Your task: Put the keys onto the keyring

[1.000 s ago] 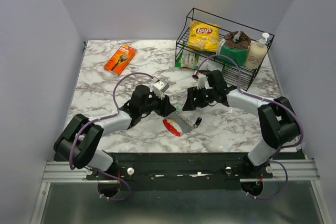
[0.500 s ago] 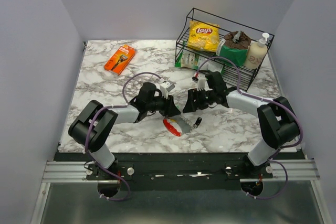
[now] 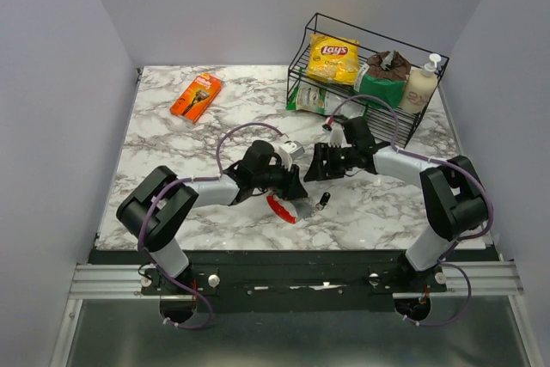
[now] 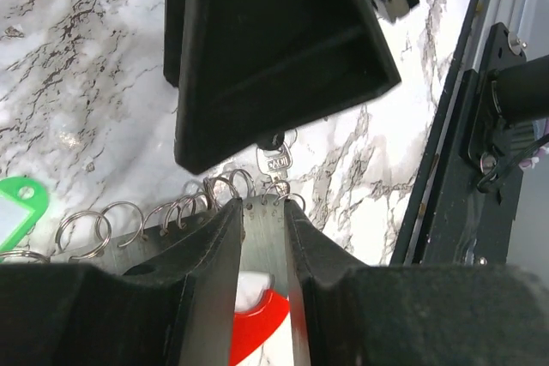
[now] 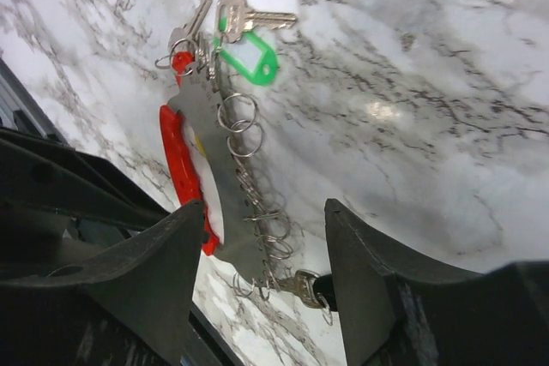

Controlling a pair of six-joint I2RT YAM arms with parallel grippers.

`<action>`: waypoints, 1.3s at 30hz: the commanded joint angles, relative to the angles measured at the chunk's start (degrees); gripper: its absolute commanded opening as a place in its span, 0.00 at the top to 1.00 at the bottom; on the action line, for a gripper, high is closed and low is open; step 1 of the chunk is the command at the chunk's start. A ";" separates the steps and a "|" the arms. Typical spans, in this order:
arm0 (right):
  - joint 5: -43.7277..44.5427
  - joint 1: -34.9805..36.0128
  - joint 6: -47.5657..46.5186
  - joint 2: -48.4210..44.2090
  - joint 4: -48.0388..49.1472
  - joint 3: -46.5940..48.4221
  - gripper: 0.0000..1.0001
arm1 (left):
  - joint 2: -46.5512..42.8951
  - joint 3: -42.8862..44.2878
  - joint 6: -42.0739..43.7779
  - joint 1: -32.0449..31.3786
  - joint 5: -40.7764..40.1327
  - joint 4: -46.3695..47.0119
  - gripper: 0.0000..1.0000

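1. Grey metal with one red side, the keyring (image 5: pixel 216 169) lies on the marble at lower centre of the top view. In the right wrist view its long axis runs from upper left down to bottom centre, with split rings strung along its right edge.
2. A black-headed key (image 5: pixel 302 285) sits at the keyring's lower end, touching the last rings, its head to the right. A green-tagged key (image 5: pixel 249 56) and a few others cluster at the upper end. Whether any of them is threaded on cannot be told.
3. The left gripper (image 4: pixel 260 222) has its jaws slightly open above the keyring's grey plate, near that same lower end.
4. The right gripper (image 5: pixel 262 207) is spread wide and holds nothing. The keyring's lower end and the black-headed key lie between its fingers, low in its view.
5. The right arm is free and nearer that key, so the pick is probably its job. The key lies just below its jaws, shank across the keyring's axis rather than along it.
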 commanded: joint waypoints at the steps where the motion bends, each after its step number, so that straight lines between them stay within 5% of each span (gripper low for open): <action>1: -0.28 -2.36 1.89 -0.09 0.75 -1.91 0.35 | 1.95 1.90 1.18 -0.79 -2.56 -2.61 0.66; 26: -3.09 -3.60 1.54 0.08 1.72 -2.61 0.38 | 7.41 4.98 3.29 -1.24 -4.58 -4.99 0.74; 31: -3.44 -3.51 1.36 -0.10 1.81 -2.79 0.39 | 8.03 4.98 3.64 -1.24 -5.19 -4.46 0.81; 36: -4.06 -3.60 0.92 -0.80 1.90 -2.88 0.39 | 7.67 4.98 3.99 -1.24 -4.76 -3.67 1.00; 39: -4.85 -3.51 0.22 -1.24 2.07 -3.05 0.39 | 6.89 4.28 4.26 -1.24 -4.14 -3.32 1.00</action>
